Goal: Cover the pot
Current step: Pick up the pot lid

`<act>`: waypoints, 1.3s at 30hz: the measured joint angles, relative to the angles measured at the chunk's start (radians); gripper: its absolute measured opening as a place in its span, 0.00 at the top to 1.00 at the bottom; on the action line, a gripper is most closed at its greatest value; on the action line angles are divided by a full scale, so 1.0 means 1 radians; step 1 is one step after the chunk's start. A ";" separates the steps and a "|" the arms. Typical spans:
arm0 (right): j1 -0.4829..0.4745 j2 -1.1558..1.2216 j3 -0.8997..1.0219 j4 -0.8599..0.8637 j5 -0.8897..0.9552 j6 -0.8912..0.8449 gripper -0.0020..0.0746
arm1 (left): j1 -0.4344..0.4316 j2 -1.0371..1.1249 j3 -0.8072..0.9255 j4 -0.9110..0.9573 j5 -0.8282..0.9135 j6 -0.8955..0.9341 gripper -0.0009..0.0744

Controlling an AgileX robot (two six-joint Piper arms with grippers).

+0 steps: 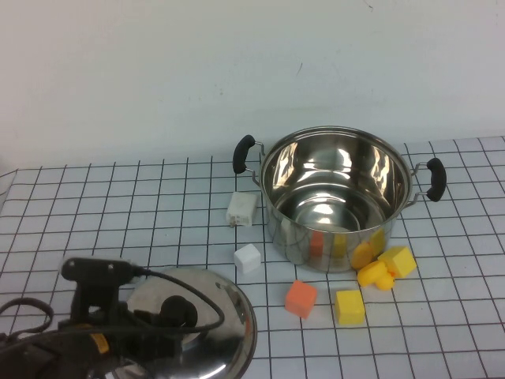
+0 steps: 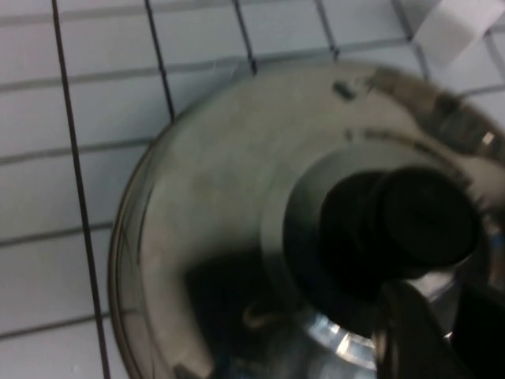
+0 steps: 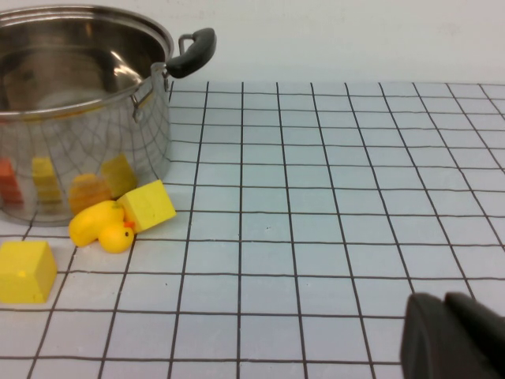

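Note:
The pot (image 1: 335,193) stands open and empty at the middle right of the table, with a black handle on each side; it also shows in the right wrist view (image 3: 79,110). The domed steel lid (image 1: 217,316) with its black knob (image 1: 177,312) lies flat at the front left. My left gripper (image 1: 150,316) hovers over the lid right beside the knob (image 2: 426,217); its fingers (image 2: 410,332) stand slightly apart, holding nothing. My right gripper (image 3: 443,304) is shut and empty above bare table to the right of the pot; it is out of the high view.
Two white blocks (image 1: 241,209) (image 1: 247,258) lie left of the pot. An orange block (image 1: 301,298), two yellow blocks (image 1: 349,306) (image 1: 398,260) and a yellow duck (image 1: 375,274) lie in front of it. A white wall runs behind the table.

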State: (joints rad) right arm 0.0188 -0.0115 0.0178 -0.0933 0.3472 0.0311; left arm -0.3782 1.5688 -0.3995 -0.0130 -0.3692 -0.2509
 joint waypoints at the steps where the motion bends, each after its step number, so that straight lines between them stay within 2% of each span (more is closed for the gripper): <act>1: 0.000 0.000 0.000 0.000 0.000 0.000 0.96 | 0.000 0.023 0.000 0.000 -0.002 0.000 0.80; 5: 0.000 0.000 0.000 0.000 0.000 0.000 0.96 | 0.000 0.091 -0.002 0.000 -0.011 0.000 0.60; 9: 0.000 0.000 0.000 0.000 0.000 0.000 0.96 | 0.000 0.119 -0.002 0.000 -0.015 0.000 0.49; 20: 0.000 0.000 0.000 0.000 0.000 0.000 0.96 | 0.000 0.135 -0.010 0.092 -0.083 0.002 0.46; 28: 0.000 0.000 0.000 0.000 0.000 0.000 0.96 | 0.000 0.257 -0.012 0.175 -0.248 0.020 0.29; 39: 0.000 0.000 0.000 0.000 0.000 0.000 0.96 | 0.000 0.391 -0.014 0.109 -0.535 0.071 0.29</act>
State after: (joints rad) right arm 0.0188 -0.0115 0.0178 -0.0933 0.3472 0.0311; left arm -0.3782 1.9600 -0.4134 0.0963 -0.9046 -0.1797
